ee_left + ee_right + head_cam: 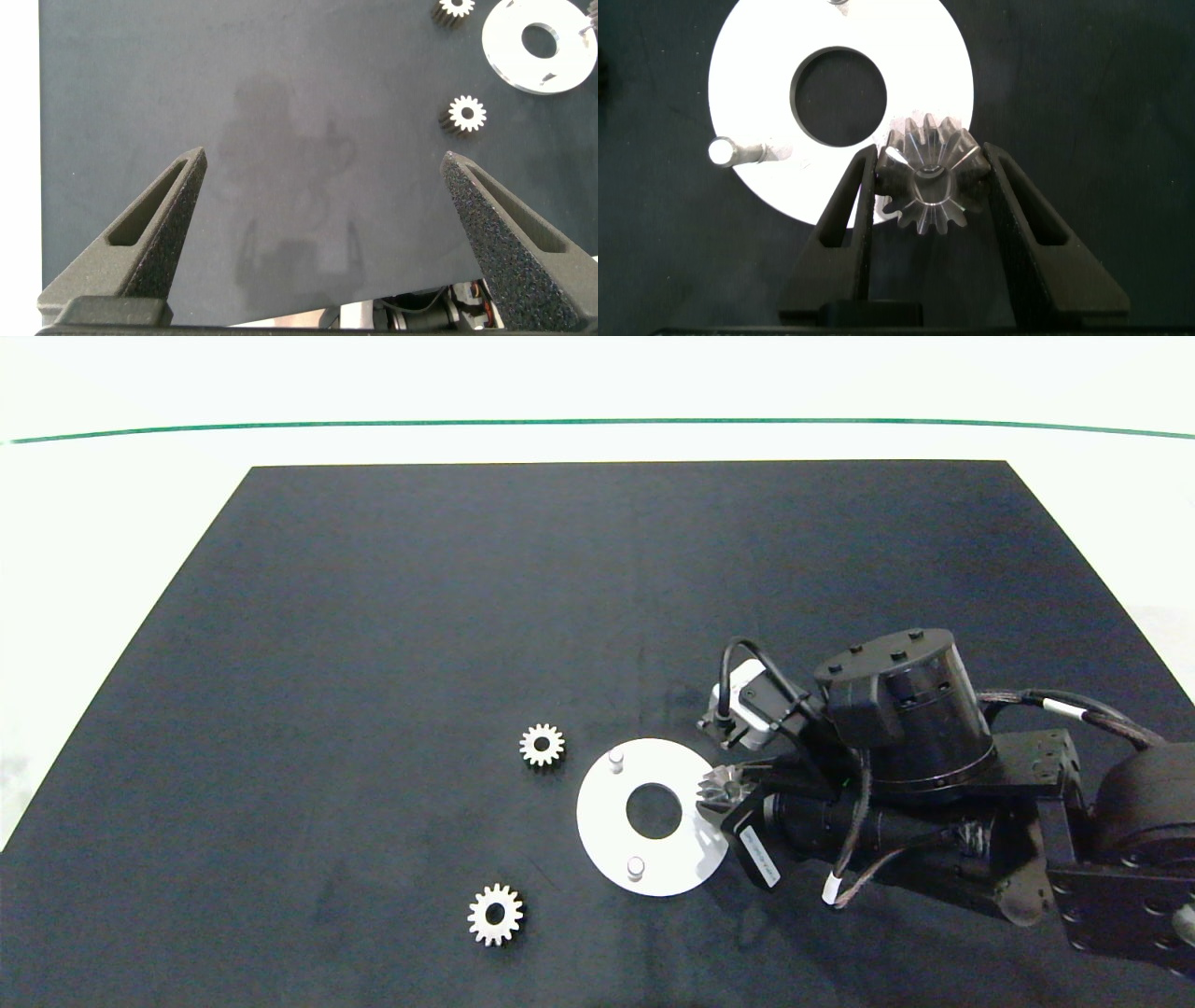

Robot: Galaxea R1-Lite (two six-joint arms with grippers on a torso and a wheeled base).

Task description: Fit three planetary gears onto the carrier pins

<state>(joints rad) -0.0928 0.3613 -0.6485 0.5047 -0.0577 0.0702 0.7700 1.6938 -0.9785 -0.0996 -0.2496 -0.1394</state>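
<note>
A white label on the right arm carries print too small to read. The right pincer [929, 182], reaching in low from the right, grips one gear [930, 177] over the white disc's [611, 803] right edge. Two gears [541, 745] [495, 915] lie on the dark surface [373, 663] left of the disc. The left pincer [327, 205] hangs wide, holding nothing.

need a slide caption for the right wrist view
Right gripper holds a planetary gear between its fingers at the edge of the white carrier disc, with one carrier pin empty nearby.
</note>
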